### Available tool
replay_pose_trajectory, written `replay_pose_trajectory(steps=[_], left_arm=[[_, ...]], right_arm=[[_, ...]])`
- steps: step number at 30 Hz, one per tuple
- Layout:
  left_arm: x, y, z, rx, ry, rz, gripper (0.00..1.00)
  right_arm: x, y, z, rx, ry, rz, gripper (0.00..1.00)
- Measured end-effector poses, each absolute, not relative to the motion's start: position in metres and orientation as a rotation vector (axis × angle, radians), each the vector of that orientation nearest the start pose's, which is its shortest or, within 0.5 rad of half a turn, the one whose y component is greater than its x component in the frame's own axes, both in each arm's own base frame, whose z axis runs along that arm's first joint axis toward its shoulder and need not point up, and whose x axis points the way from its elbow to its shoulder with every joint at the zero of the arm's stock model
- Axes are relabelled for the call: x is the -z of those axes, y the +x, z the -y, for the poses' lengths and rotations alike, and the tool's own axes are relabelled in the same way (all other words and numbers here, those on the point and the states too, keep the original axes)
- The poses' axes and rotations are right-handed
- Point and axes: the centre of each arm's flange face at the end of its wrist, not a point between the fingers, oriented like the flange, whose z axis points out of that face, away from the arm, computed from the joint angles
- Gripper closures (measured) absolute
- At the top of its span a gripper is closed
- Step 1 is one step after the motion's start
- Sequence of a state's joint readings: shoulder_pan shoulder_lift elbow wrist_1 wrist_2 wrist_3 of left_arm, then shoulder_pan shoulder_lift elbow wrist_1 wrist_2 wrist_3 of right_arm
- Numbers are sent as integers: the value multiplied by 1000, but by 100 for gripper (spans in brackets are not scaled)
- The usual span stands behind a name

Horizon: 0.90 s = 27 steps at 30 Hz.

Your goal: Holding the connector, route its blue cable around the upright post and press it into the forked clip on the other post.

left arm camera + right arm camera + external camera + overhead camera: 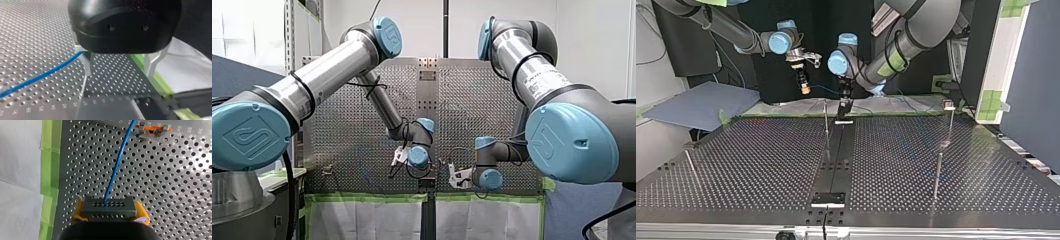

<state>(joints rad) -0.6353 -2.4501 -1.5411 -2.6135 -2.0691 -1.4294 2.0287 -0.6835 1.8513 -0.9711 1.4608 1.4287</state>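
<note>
Pads [141, 211] of yellow on the right arm's end effector [109, 207] are clamped on the connector [109, 212], a flat grey block with rows of small holes, its long side lying across from pad to pad. Out of its middle the blue cable [117, 167] runs straight ahead, smooth and thin, curving slightly toward an orange-and-metal clip [153, 130] on the counter [175, 182]. That plate is dull metal, perforated all over; green tape [50, 170] lines its edge beside the connector, with white sheeting [17, 182] beyond. The left arm's end effector [118, 74] has a rounded black housing and two pale, tapered fingers [151, 63] standing apart; the cable passes just outside one finger. Seen in the top view, both hang at the far, taped edge, near a thin upright post [826, 122]; a second post [950, 112] with a small block on top stands well apart toward that view's right, open perforated plate between them.
</note>
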Motion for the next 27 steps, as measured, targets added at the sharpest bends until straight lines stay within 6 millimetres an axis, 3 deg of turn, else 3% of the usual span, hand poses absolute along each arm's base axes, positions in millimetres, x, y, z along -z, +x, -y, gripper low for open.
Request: replay_pose_trajectory(steps=[7,22,27], left_arm=[[-6,459,453,-73,328,-1813,1],[-6,459,470,107,236,-1781,1],[4,459,473,105,217,-1800,1]], right_arm=[[47,374,443,-1388,1819,851,100],[47,363,452,-1369,1802,855,100],[47,362,453,-1365,1804,852,100]])
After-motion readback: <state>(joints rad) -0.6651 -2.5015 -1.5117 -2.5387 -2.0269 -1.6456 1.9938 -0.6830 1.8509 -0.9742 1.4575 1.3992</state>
